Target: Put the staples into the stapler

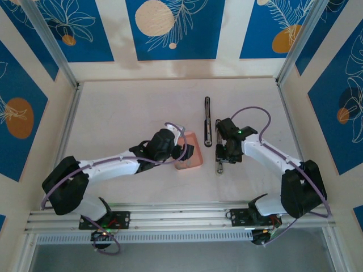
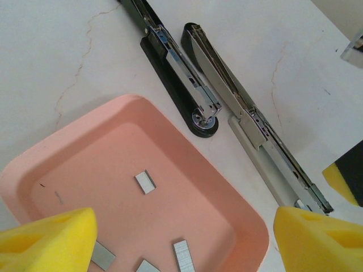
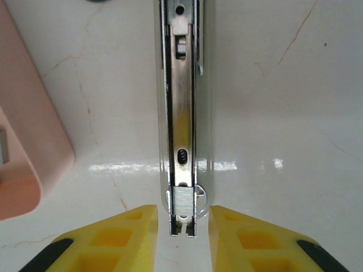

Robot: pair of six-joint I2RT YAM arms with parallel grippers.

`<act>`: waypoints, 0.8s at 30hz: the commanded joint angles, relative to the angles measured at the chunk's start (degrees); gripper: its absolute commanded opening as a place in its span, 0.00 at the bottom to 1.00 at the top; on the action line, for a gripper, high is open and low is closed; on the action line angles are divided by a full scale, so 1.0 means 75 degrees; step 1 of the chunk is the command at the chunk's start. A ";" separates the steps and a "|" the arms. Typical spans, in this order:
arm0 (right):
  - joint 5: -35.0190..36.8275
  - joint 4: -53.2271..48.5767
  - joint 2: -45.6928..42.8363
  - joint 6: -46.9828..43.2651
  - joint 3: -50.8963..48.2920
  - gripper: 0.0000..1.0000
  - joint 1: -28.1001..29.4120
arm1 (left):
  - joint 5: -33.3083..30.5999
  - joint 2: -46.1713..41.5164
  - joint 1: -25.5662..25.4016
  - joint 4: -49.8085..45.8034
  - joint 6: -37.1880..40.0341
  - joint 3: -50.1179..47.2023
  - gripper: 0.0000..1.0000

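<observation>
Right gripper (image 3: 182,220) straddles the grey stapler's (image 3: 182,113) end, jaws slightly apart. Left gripper (image 2: 184,229) hangs wide and empty above the staples (image 2: 145,182).

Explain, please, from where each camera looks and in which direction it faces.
Top external: above and behind the bases, looking down on the table; the left arm and right arm show.
Left wrist: on the left arm, looking down into the pink tray holding staples; the left fingers sit in the bottom corners.
Right wrist: on the right arm, looking down along an opened stapler; the right fingers flank its near end.
Shared: both wrist views show the pink tray and that stapler.
</observation>
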 commanded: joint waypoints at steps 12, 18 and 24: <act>-0.0370 0.0184 0.0325 0.0284 -0.0606 0.24 -0.0041 | -0.0073 -0.0135 -0.0072 0.0203 -0.0095 -0.0071 0.81; -0.0385 0.0096 0.0140 0.0363 -0.0599 0.24 -0.0033 | -0.0084 -0.0200 -0.0073 0.0226 -0.0095 -0.0106 0.81; -0.0296 -0.0201 -0.0310 0.0406 -0.0294 0.25 0.0006 | -0.0067 -0.0411 -0.0073 0.0295 -0.0187 -0.0236 0.82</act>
